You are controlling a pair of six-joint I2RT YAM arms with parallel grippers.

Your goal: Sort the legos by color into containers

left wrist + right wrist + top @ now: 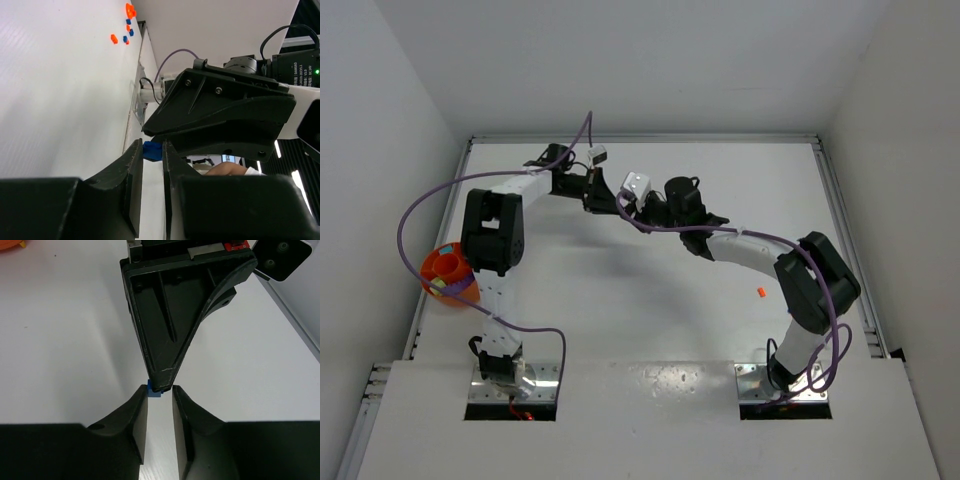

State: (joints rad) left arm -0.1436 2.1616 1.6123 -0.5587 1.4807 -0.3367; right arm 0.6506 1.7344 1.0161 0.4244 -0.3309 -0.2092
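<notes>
A blue lego (151,150) sits pinched between the tips of my left gripper (152,153), which is shut on it. My right gripper (160,394) meets it tip to tip at the back middle of the table (612,200), jaws a little apart on either side of the same brick (153,391), which touches only one finger. The orange bowl (432,266) stands at the left edge with lime green and purple bricks in it. One orange lego (760,292) lies on the table by the right arm.
In the left wrist view several small orange (114,38) and blue (131,32) legos lie far off on the white table near its metal edge rail (140,95). The bowl's rim shows at the top left of the right wrist view (10,244).
</notes>
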